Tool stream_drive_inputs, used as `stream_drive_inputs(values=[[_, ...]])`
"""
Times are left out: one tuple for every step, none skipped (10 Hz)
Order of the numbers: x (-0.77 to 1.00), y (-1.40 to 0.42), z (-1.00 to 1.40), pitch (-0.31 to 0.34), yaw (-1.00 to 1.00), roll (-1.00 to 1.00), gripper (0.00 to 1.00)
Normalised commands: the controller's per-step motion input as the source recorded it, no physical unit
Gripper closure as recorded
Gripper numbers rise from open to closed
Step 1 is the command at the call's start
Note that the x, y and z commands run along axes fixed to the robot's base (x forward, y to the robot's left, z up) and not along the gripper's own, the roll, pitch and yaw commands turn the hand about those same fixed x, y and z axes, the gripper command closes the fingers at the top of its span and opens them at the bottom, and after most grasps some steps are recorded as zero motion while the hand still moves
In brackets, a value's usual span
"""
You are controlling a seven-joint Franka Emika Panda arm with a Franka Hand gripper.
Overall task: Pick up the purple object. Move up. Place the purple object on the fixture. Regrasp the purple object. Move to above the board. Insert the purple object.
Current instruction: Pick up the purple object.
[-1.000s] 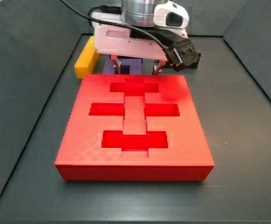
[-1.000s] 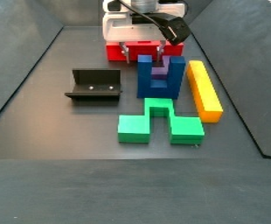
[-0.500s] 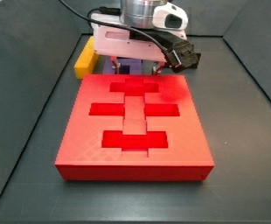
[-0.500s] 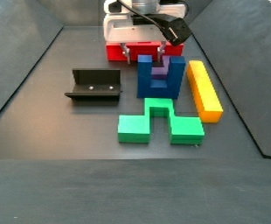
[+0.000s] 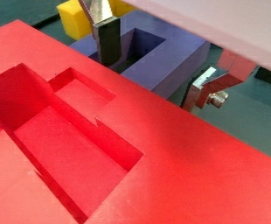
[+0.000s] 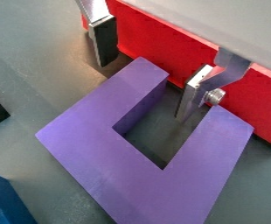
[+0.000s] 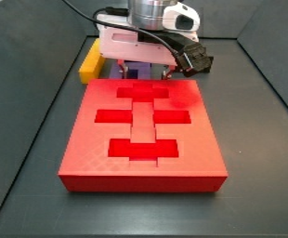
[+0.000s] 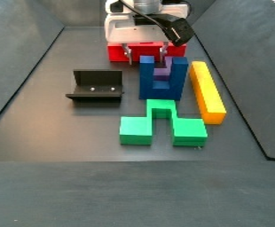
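Right behind the far edge of the big flat red board, on the dark tabletop, sits the chunky purple U-shaped plastic block, lying flat with its notch open toward the board in a wrist view. In a side view its prongs poke up just behind the darker blue U-shaped block.

My pincer hangs low over it, spread wide. One silver finger with its dark pad is outside one prong, apart from it; the other finger dips into the notch, close against the inner wall of the second prong. I can't tell whether it's actually touching. So nothing is gripped yet. My guess is the fingers straddle a single prong because that's the narrowest bit that fits between them, which keeps the notch free for later.

The dark L-shaped bracket fixture stands well off to the side, with clear floor around it, which I reckon is why it's used for the regrasp. The yellow bar and green block lie in front, out of the way.
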Motion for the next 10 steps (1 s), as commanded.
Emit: stream_drive_inputs(values=[[0.0, 0.0, 0.0, 0.0, 0.0, -0.02, 0.0], [0.0, 0.0, 0.0, 0.0, 0.0, -0.01, 0.0], [0.0, 0.0, 0.0, 0.0, 0.0, 0.0, 0.0], [0.0, 0.0, 0.0, 0.0, 0.0, 0.0, 1.0], [0.0, 0.0, 0.0, 0.0, 0.0, 0.0, 1.0], [0.0, 0.0, 0.0, 0.0, 0.0, 0.0, 1.0], [0.0, 0.0, 0.0, 0.0, 0.0, 0.0, 1.0], [0.0, 0.0, 0.0, 0.0, 0.0, 0.0, 1.0], [0.0, 0.0, 0.0, 0.0, 0.0, 0.0, 1.0], [0.0, 0.0, 0.0, 0.0, 0.0, 0.0, 1.0]])
